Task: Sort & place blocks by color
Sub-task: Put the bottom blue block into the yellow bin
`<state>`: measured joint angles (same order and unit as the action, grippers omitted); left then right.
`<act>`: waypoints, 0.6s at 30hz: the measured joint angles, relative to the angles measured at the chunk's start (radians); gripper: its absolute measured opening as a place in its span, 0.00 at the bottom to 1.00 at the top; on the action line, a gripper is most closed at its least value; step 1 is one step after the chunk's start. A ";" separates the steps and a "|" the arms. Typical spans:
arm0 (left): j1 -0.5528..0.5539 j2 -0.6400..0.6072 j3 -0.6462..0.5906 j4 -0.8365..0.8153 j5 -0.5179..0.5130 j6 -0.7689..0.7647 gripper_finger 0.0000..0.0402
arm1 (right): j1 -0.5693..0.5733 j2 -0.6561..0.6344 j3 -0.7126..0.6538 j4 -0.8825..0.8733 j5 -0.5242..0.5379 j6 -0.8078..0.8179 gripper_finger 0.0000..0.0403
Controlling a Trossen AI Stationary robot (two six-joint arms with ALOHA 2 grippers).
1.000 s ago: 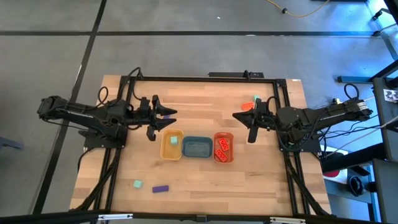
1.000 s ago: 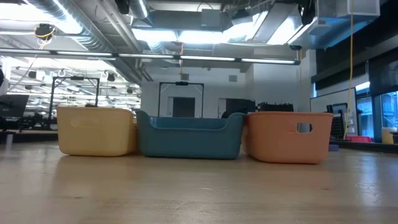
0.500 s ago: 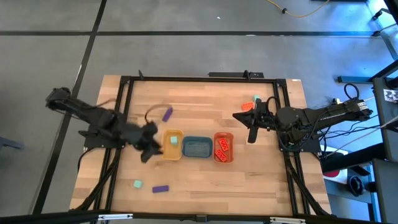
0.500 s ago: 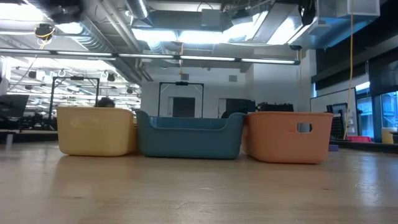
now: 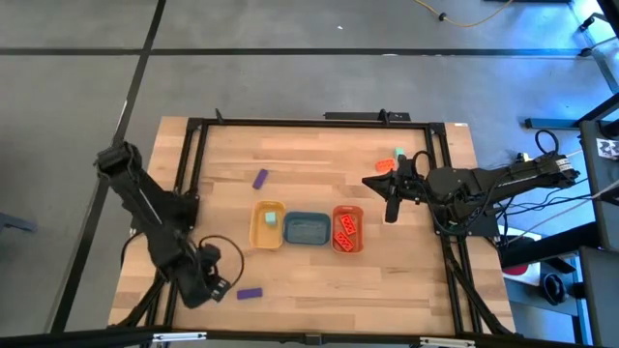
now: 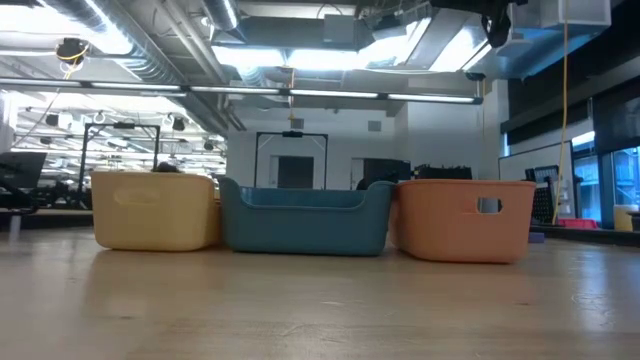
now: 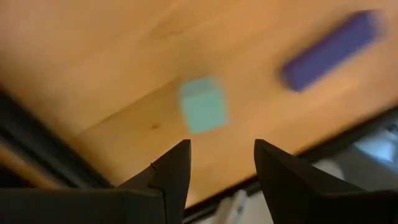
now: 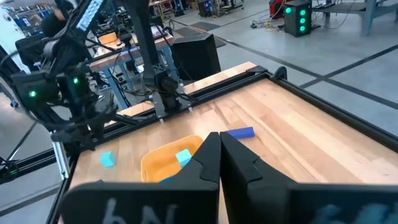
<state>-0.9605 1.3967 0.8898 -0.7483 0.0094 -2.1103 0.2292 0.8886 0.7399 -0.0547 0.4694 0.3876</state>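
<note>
Left gripper [image 7: 217, 163] now over mint cube [image 7: 203, 104]

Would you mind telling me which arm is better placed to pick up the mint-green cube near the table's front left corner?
The left. Its gripper hangs open right over the mint-green cube, beside a purple bar. The right gripper waits shut across the table, beyond the orange tray.

cube [image 7: 203, 104]: bare wood around | bar [image 7: 331, 51]: near, apart

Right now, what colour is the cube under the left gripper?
Mint green: the cube shows best in the left wrist view, ahead of the left gripper.
</note>
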 joint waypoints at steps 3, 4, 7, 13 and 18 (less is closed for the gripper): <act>-0.017 0.050 0.000 0.007 -0.004 -0.081 0.42 | 0.000 0.000 0.000 0.000 0.000 0.000 0.00; -0.017 0.061 0.000 0.008 -0.015 -0.094 0.42 | 0.000 0.000 0.000 0.000 0.000 0.000 0.00; -0.014 0.086 0.000 0.009 -0.025 -0.104 0.42 | 0.000 0.000 0.000 0.000 0.000 0.000 0.00; -0.011 0.122 0.000 0.030 -0.009 -0.108 0.42 | 0.000 0.000 0.000 -0.001 0.000 -0.001 0.00; -0.006 0.139 0.000 0.048 -0.010 -0.109 0.42 | 0.000 0.000 0.000 -0.003 0.001 -0.001 0.00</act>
<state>-0.9661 1.5357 0.8898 -0.7002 -0.0010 -2.2189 0.2295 0.8886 0.7399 -0.0578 0.4701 0.3869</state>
